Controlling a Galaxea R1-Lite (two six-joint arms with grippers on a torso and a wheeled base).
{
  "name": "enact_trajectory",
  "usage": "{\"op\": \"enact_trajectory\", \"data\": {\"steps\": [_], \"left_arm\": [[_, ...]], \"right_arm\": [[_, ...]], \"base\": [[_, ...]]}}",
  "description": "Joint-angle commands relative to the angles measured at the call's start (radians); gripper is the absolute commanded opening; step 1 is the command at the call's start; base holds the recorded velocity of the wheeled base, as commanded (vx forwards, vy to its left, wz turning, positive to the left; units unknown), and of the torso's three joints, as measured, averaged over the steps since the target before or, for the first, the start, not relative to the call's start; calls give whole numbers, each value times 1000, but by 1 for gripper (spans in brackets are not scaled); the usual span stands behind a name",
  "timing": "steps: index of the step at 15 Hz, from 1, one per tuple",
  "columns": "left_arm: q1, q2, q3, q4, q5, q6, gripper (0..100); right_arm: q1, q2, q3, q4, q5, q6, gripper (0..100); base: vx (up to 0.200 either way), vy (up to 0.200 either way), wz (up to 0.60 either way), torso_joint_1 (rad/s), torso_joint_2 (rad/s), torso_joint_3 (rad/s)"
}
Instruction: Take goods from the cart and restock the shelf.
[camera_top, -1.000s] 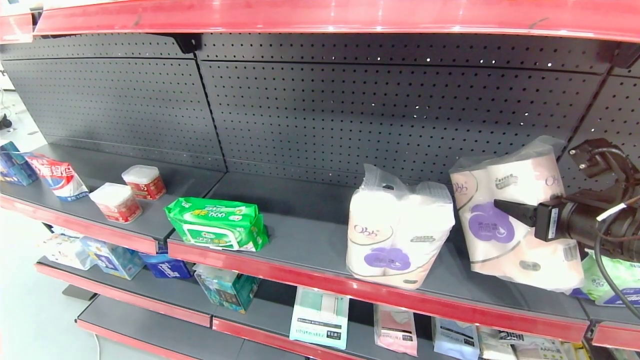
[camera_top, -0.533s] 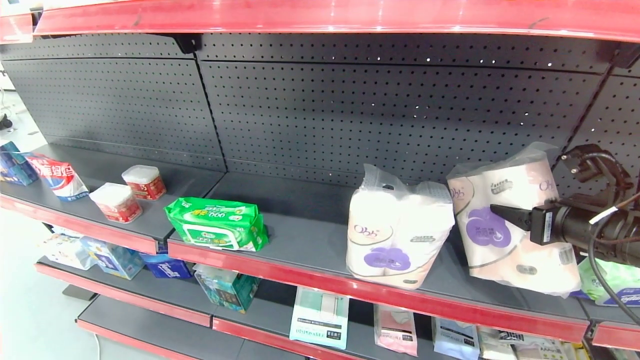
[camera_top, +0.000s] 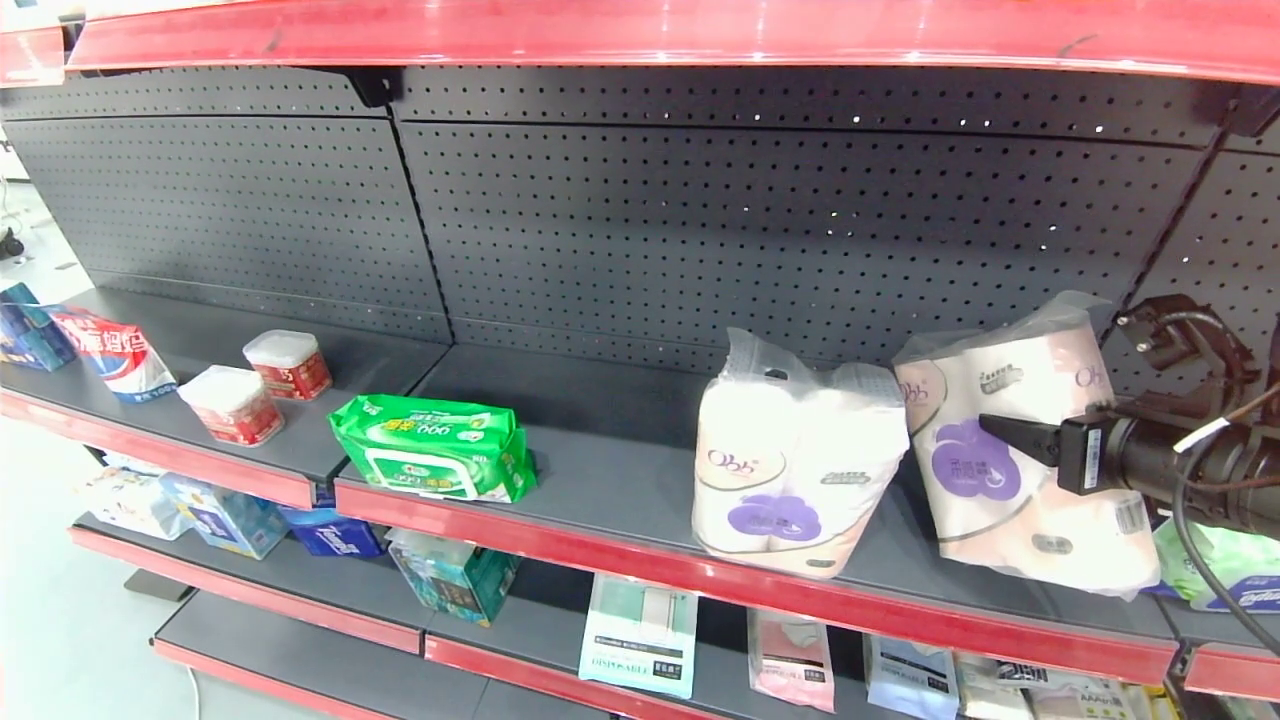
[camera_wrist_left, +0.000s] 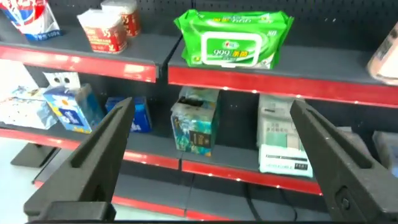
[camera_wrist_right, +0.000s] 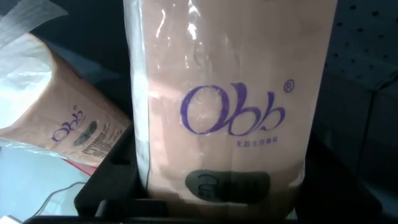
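Placing step: right gripper (camera_top: 1020, 440) pinches the roll pack (camera_top: 1010, 520), which seems to rest on the shelf (camera_top: 620, 470) beneath. Next, release and withdraw. Left gripper (camera_wrist_left: 205, 143) is spread.

Toilet paper pack (camera_wrist_right: 224, 93) right up close: pinkish wrap, purple logo. Right gripper (camera_wrist_right: 221, 186) clamps it, one black finger (camera_wrist_right: 109, 180) on each side. Second pack (camera_wrist_right: 62, 124) just beside it, tilted, clear plastic crinkled at one end. Dark pegboard panel (camera_wrist_right: 367, 43) behind.
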Motion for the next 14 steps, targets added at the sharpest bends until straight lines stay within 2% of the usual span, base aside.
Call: {"op": "enact_trajectory", "data": {"steps": [1, 6, 7, 14], "left_arm": [[1, -20, 0, 0, 0, -1, 100], [1, -20, 0, 0, 0, -1, 100], [1, -20, 0, 0, 0, -1, 100], [1, -20, 0, 0, 0, -1, 100]], "right_arm": [[0, 14, -3, -6, 1, -1, 0], [2, 77, -14, -64, 1, -9, 0], [5, 113, -28, -119, 13, -9, 0], [-20, 273, -186, -221, 184, -12, 0]], "base": [[0, 0, 0, 0, 0, 0], [0, 0, 0, 0, 0, 0], [0, 0, 0, 0, 0, 0], [0, 0, 0, 0, 0, 0]]}}
